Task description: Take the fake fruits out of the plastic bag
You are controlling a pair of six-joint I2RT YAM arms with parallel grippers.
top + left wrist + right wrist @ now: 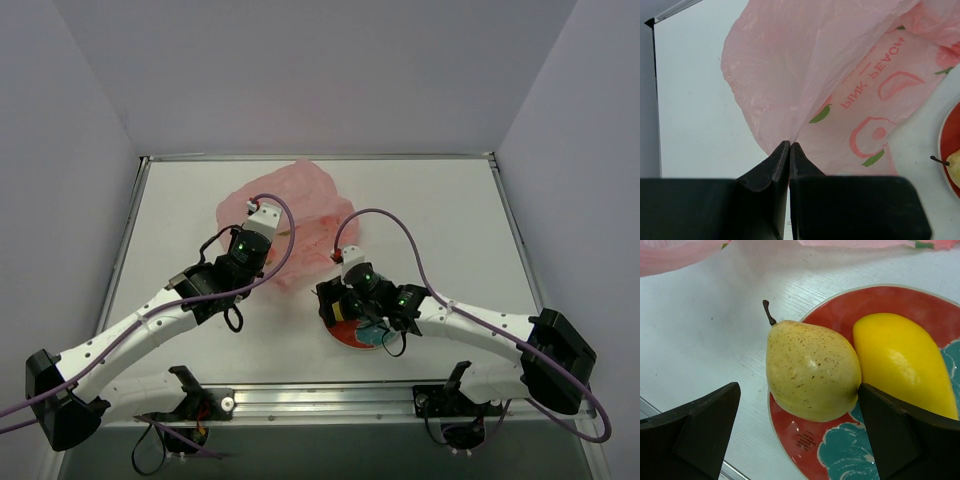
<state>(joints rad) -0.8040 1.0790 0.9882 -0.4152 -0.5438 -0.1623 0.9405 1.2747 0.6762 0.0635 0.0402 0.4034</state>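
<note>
The white table (450, 220) carries one pink plastic bag (300, 200), one plate and two fake fruits. The bag is the largest thing on it: thin, crinkled and translucent, it lies spread at the middle of the table towards the far edge. The left wrist view shows red lettering reading PINK PEACH on it, with peach outlines and small green leaves. The left gripper (790, 146) has its two dark fingers pressed together with no gap, and a fold of the bag's film gathers to a point right at their tips, so it is pinching the bag. The film is clear enough to tell that no fruit lies inside. Near the bag, on the side of the arm bases, sits the single round plate (880, 300), red with teal patterning. The right gripper (797, 400) hangs just over it, fingers spread wide and holding nothing; one finger stands well apart from the fruit and the other is close against it. On the plate lie the two fruits, side by side and close together. The speckled yellow pear (810, 370) rests at the rim, partly over the edge, with its dark stem pointing out above the table. The smooth yellow fruit (900, 360), long and glossy, lies further in on the plate.
</note>
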